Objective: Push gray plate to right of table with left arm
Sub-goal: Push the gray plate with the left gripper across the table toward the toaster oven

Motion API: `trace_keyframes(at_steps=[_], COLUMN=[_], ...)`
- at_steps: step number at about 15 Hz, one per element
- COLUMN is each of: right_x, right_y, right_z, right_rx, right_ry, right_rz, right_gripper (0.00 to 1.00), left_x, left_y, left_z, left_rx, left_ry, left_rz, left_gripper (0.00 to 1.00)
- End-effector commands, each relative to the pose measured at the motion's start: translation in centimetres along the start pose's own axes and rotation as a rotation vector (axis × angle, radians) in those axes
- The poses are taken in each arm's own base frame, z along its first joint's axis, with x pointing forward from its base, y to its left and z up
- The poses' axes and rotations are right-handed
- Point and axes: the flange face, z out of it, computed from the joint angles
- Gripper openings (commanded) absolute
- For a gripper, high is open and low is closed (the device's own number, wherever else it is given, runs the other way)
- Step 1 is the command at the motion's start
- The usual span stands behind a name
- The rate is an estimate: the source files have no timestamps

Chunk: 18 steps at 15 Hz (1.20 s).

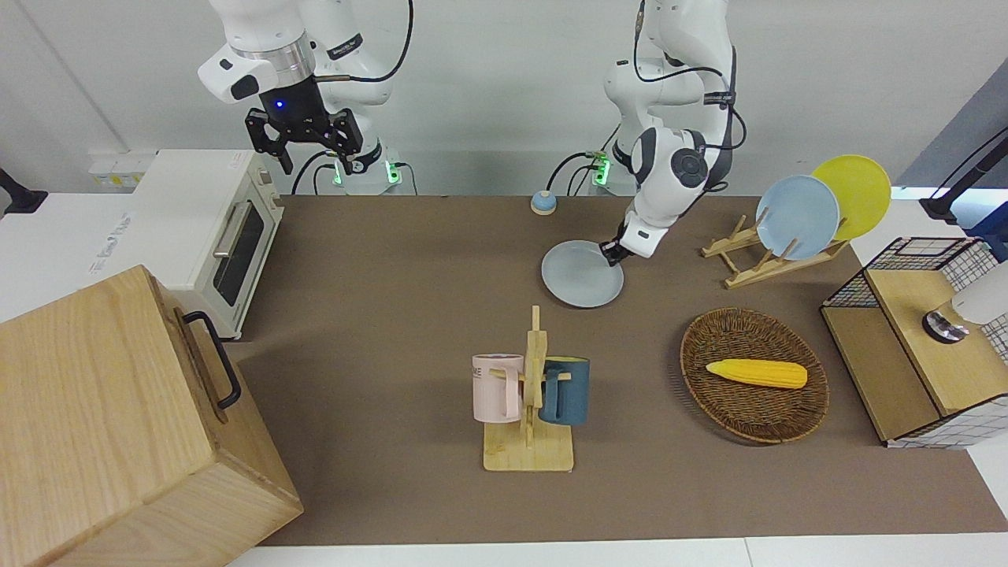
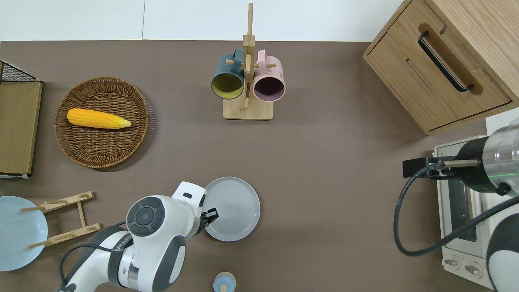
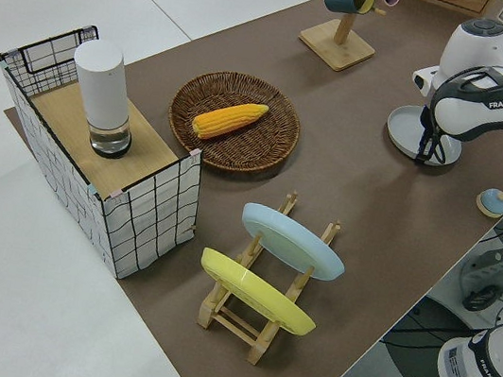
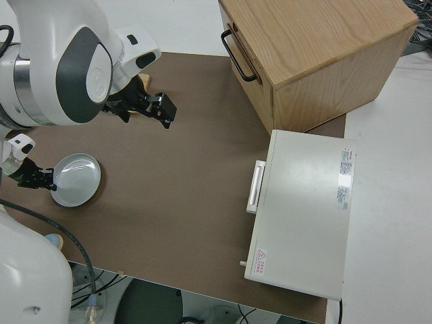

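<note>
The gray plate (image 1: 581,276) lies flat on the brown table (image 1: 394,260), near the middle of its length and close to the robots' edge. It also shows in the overhead view (image 2: 233,209), the left side view (image 3: 408,129) and the right side view (image 4: 77,179). My left gripper (image 1: 612,253) is low at the plate's rim, on the side toward the left arm's end of the table, and touches it (image 2: 211,214). My right arm is parked, its gripper (image 1: 316,157) open and empty.
A wooden mug rack (image 2: 247,109) with two mugs stands farther from the robots than the plate. A wicker basket (image 2: 101,154) holds corn. A dish rack (image 1: 756,256) holds a sky-blue and a yellow plate. A small bell (image 2: 224,282), a toaster oven (image 1: 213,228) and a wooden box (image 1: 118,425) are also here.
</note>
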Motion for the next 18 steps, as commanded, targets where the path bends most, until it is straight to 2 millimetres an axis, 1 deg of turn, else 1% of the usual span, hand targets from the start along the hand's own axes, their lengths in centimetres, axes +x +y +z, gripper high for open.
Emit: trace_keyframes(at_steps=[1, 3, 5, 6, 8, 11, 12, 13, 14, 16, 18], right_x=[-0.8, -0.8, -0.8, -0.8, -0.8, -0.8, -0.8, -0.8, -0.8, -0.8, -0.8], right_y=[0.1, 0.1, 0.1, 0.1, 0.1, 0.1, 0.1, 0.1, 0.1, 0.1, 0.1], right_z=[0.0, 0.0, 0.0, 0.0, 0.0, 0.0, 0.0, 0.0, 0.0, 0.0, 0.0], right_rx=[0.009, 0.009, 0.009, 0.009, 0.009, 0.009, 0.009, 0.009, 0.009, 0.009, 0.009], right_ry=[-0.004, -0.005, -0.004, -0.004, -0.004, -0.004, -0.004, -0.004, -0.004, -0.004, -0.004], right_rz=[0.021, 0.021, 0.021, 0.021, 0.021, 0.021, 0.021, 0.021, 0.021, 0.021, 0.021], right_gripper=[0.996, 0.996, 0.996, 0.996, 0.996, 0.996, 0.996, 0.996, 0.996, 0.996, 0.996], left_x=[-3.3, -4.8, -5.5, -6.1, -6.8, -6.8, -6.9, -6.9, -7.4, -7.5, -7.7], left_y=[3.8, 5.9, 8.1, 9.0, 10.1, 10.7, 11.0, 11.7, 12.8, 14.2, 14.8], left_z=[0.7, 0.6, 0.1, 0.4, 1.9, 2.6, 3.1, 3.3, 3.4, 2.9, 2.8], left_rx=[-0.037, -0.061, -0.095, -0.116, -0.148, -0.174, -0.181, -0.199, -0.208, -0.23, -0.237], left_ry=[-0.013, 0.004, -0.002, 0.007, 0.029, 0.047, 0.05, 0.057, 0.052, 0.045, 0.042], left_rz=[-0.068, -0.083, -0.087, -0.075, -0.053, -0.061, -0.054, -0.052, -0.039, -0.072, -0.066], left_gripper=[0.0, 0.0, 0.0, 0.0, 0.0, 0.0, 0.0, 0.0, 0.0, 0.0, 0.0])
